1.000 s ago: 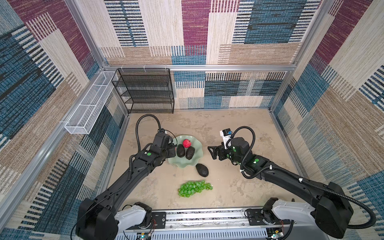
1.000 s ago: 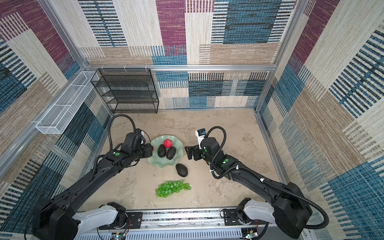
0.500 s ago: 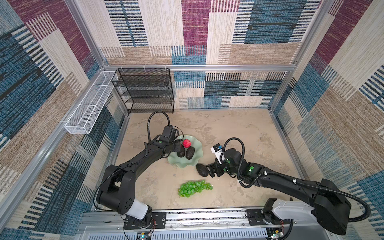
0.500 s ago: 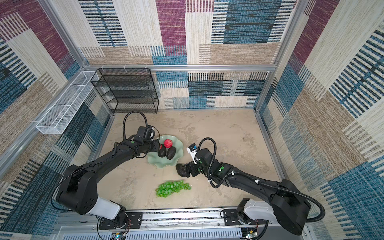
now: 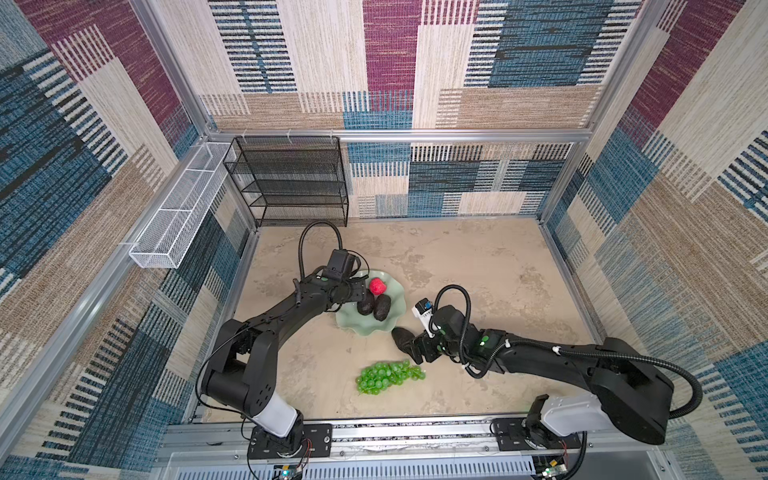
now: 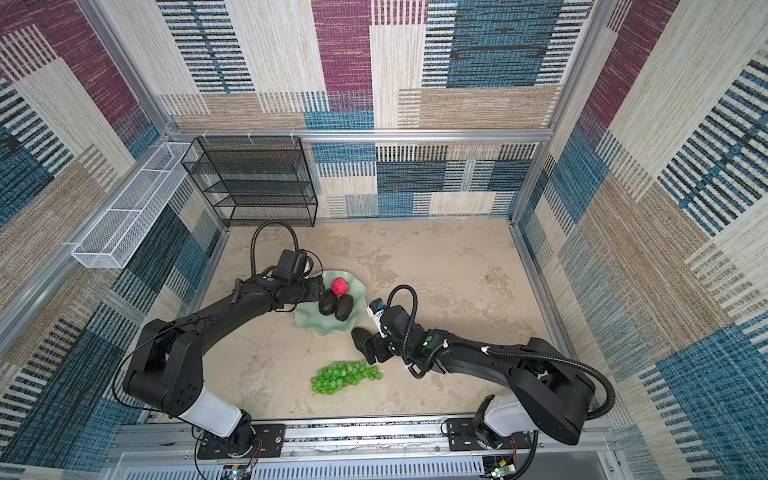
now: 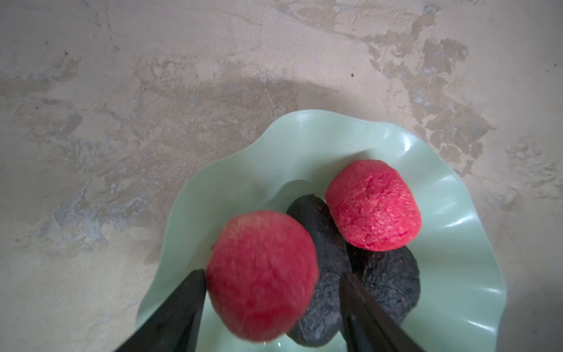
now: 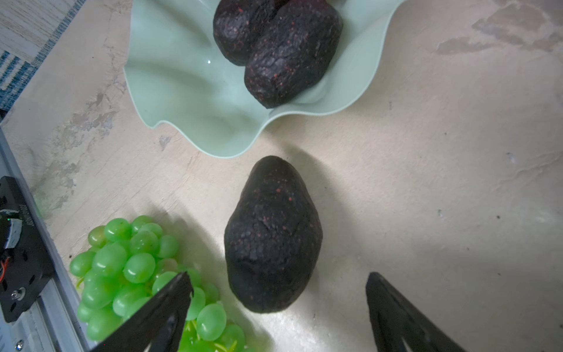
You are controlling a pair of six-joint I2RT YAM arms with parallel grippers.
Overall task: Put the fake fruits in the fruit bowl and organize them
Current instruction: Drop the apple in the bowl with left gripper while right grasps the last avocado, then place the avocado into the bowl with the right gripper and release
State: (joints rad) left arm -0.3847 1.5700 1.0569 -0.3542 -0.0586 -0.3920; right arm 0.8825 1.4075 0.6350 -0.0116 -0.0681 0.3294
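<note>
One avocado (image 8: pixel 272 234) lies on the counter (image 8: pixel 426 183) beside the bowl (image 8: pixel 182 91), its near end between the right gripper's (image 8: pixel 277 274) spread jaws. It is probably light, stiff and bumpy, so pinch its broad middle. Over the bowl the left gripper (image 7: pixel 271 272) gapes around a red fruit (image 7: pixel 259 243).

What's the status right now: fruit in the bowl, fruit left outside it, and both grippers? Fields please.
in bowl: two avocados, red fruit
left gripper: over the bowl, jaws parted; second red fruit between them, gap on one side
right gripper: open, low over the table, fingertips either side of the third avocado, not gripping
on table: third avocado just outside the bowl's rim; grapes nearer the robot's base
left to place: third avocado, grapes
</note>
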